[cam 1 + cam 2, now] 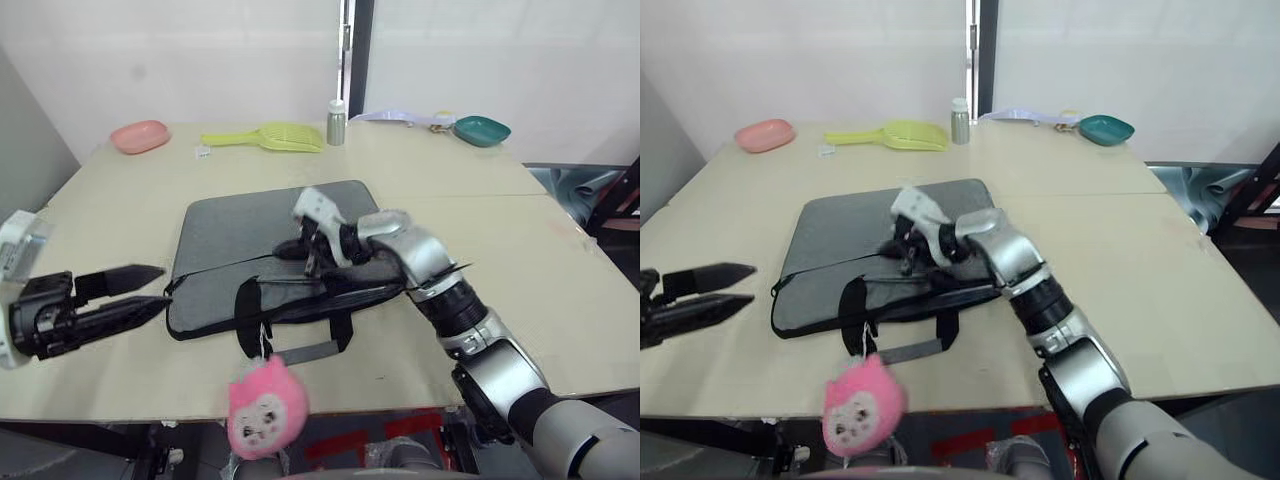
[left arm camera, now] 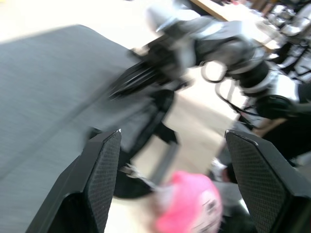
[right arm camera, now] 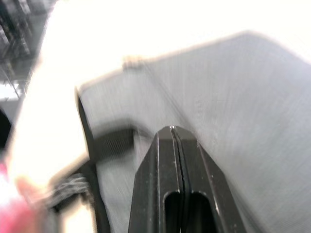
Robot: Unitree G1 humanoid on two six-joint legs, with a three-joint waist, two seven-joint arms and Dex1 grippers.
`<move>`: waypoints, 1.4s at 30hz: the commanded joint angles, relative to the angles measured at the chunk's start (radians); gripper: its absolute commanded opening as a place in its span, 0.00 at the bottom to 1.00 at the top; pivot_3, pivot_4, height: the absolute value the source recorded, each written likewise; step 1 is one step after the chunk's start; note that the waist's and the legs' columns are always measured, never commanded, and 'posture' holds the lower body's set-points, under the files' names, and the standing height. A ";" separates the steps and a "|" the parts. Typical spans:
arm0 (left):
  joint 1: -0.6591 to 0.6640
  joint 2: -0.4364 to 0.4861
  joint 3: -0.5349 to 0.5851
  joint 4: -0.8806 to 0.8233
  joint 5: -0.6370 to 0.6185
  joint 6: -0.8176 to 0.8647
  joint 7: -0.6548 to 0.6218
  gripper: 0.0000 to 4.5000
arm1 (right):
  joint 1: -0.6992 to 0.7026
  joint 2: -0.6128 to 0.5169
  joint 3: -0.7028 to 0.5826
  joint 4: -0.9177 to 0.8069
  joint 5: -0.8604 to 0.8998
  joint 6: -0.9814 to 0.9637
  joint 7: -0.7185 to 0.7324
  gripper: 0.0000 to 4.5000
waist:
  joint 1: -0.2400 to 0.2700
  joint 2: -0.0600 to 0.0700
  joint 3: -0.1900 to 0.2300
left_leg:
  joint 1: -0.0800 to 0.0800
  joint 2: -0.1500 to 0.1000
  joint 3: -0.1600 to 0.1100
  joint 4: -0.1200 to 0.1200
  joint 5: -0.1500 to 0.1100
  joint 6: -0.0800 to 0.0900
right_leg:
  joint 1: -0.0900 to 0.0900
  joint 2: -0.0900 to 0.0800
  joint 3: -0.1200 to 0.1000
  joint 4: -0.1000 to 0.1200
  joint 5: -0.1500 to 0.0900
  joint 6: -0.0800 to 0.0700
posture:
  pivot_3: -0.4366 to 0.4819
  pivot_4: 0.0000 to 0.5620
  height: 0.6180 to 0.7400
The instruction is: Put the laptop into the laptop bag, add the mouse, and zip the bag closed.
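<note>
— While the bag [image 1: 260, 240] lay flat in the middle of the table [image 1: 520, 250], where were the grippers?

— The right gripper [image 1: 290, 250] was over the bag's top face, near its front edge, its two black fingers [image 3: 176, 145] pressed together with no gap. The wrist view did not show anything pinched between them. The left gripper [image 1: 135, 290] hung at the table's left front edge, just beside the bag's left end and apart from it, with its fingers [image 2: 104, 160] spread wide and nothing between them.

— What did the bag look like?

— It was a flat grey fabric case with black trim. Its black handles [image 1: 300, 315] sat along the front edge, toward the robot. A pink plush toy [image 1: 265, 400] hung from that side, dangling past the table's front edge.

— Could you see the laptop or the mouse?

— I could not tell where either was. Whether the zip was open or closed along the front edge was also unclear.

— What else stood on the table?

— Along the far edge, from left to right: a pink dish [image 1: 139, 135] at the far left corner, a yellow-green scoop [image 1: 270, 137], a small bottle [image 1: 336, 122] with a white cap, and a teal dish [image 1: 481, 130] toward the far right. A pale object [image 1: 20, 240] rested between the bottle and the teal dish.
</note>
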 commanded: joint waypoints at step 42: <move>-0.971 -0.418 -1.038 0.846 0.781 -0.811 -0.432 0.37 | 0.769 -0.814 -0.955 -0.792 1.000 0.365 -0.253 1.00 | 0.086 -0.001 0.000 | 0.000 -0.002 0.001 0.018 -0.001 0.007 | 0.002 -0.003 0.005 0.011 -0.004 -0.007 | 0.48 0.27 1.00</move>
